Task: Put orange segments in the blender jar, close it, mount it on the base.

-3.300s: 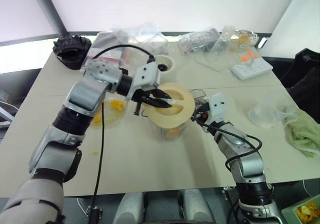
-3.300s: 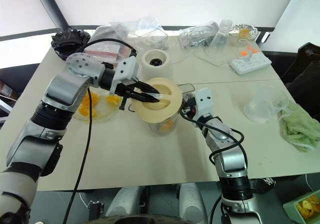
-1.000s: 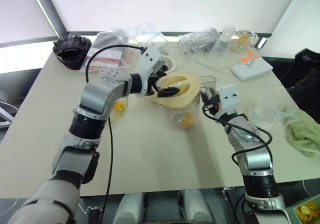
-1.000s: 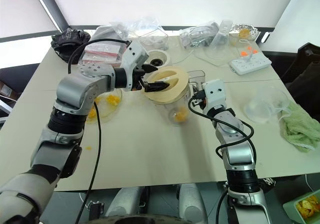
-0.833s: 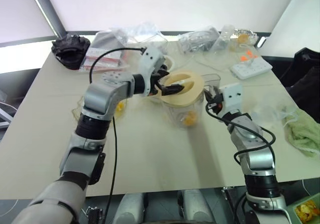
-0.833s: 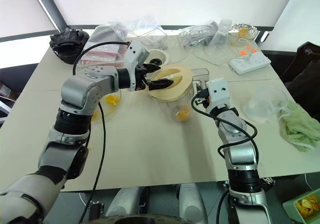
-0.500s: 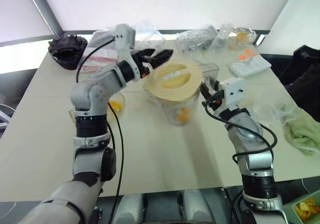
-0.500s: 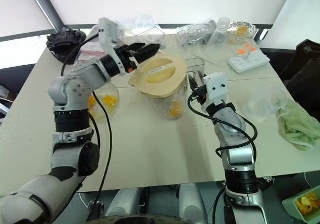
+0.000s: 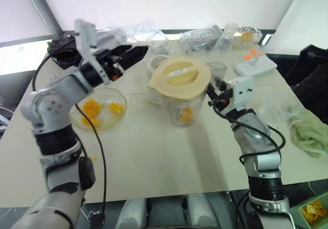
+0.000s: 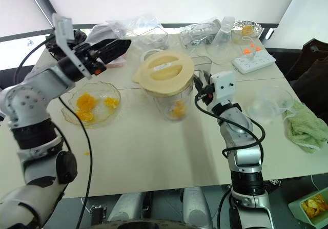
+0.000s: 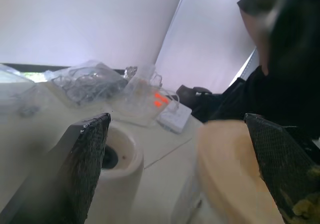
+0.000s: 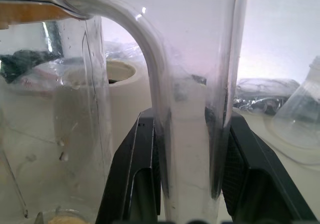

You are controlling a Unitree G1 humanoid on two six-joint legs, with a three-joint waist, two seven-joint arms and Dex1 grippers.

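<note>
Head views: we see the jar [image 9: 183, 98] lifted over the middle of the table [image 9: 154, 157], cream lid [image 9: 179, 75] seated on top, a few segments [image 9: 186, 115] at its bottom. Open tabletop in front of the jar, toward the near edge; the far edge behind it is crowded with clear bags and a power strip [image 9: 253, 66]. The base [image 9: 155, 62] sits just behind the jar, toward the left arm's side, white and rounded. A shallow glass bowl [image 10: 92, 106] with more yellow-orange pieces lies well to the jar's left. A clear cup [image 10: 269, 106] and a green cloth [image 10: 306, 128] lie to its right, near that table edge.

The right gripper [image 10: 204, 93] is at the jar's handle side, fingers closed on the handle. The left gripper [image 9: 130, 55] hangs in the air up and left of the jar, apart from the lid, fingers spread wide, holding nothing.

Left wrist view: we see two black textured fingers [image 11: 85, 154] far apart, nothing between them. The base [image 11: 117, 166], with its dark socket, lies between them further off; the blurred lid [image 11: 232, 169] is beside it.

Right wrist view: the clear curved handle [image 12: 192, 134] runs straight between the black fingers [image 12: 135, 174], both pressed on it. The smooth clear jar wall [image 12: 60, 124] is just beside; the base [image 12: 117, 98] shows through it behind.
</note>
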